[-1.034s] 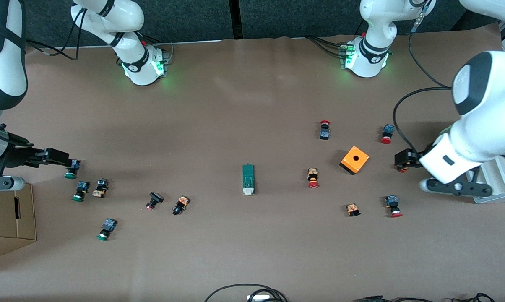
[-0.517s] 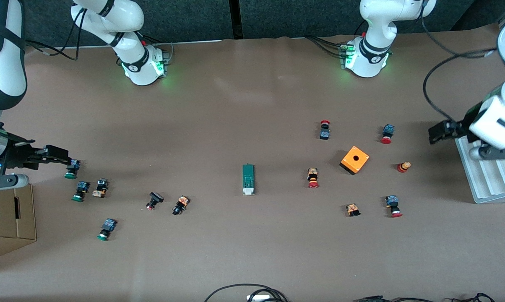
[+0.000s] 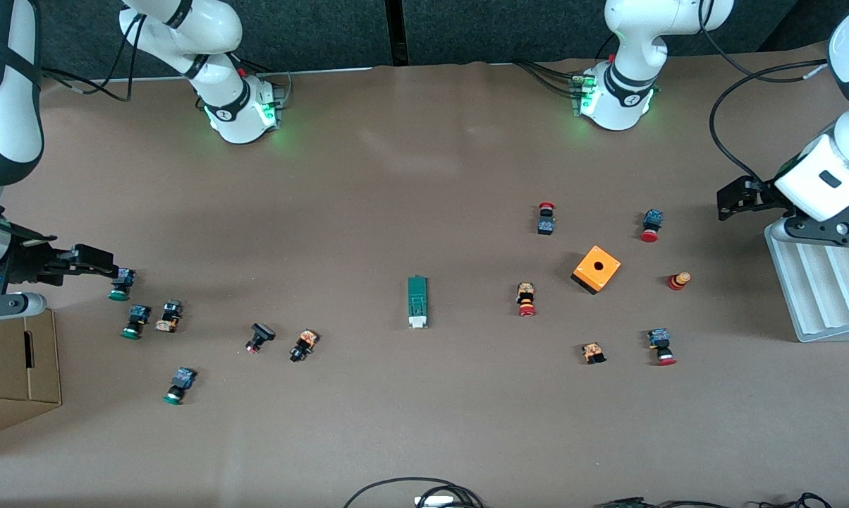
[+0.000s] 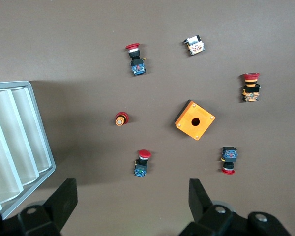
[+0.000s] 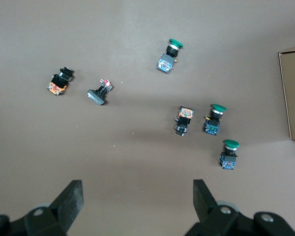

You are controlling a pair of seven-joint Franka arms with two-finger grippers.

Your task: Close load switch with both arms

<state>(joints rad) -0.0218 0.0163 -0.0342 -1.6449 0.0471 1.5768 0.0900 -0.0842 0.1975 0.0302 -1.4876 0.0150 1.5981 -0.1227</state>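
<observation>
Right now the load switch (image 3: pixel 417 302) lies alone mid-bench, its white end toward the front camera, well apart from both grippers. The nearest clutter is a red-capped push button (image 3: pixel 526 299) toward the left arm's end and an orange-bodied button (image 3: pixel 303 345) toward the right arm's; a low, sweeping approach could knock either, and one arm pushing the slider unbraced would likely skid the block. The left gripper (image 4: pixel 130 196) hovers beside the grey ribbed tray (image 3: pixel 816 296), fingers spread wide, empty. The right gripper (image 5: pixel 137 199) hangs over the green-capped buttons (image 3: pixel 120 285) near the cardboard box (image 3: pixel 15 367), likewise wide open, holding nothing
</observation>
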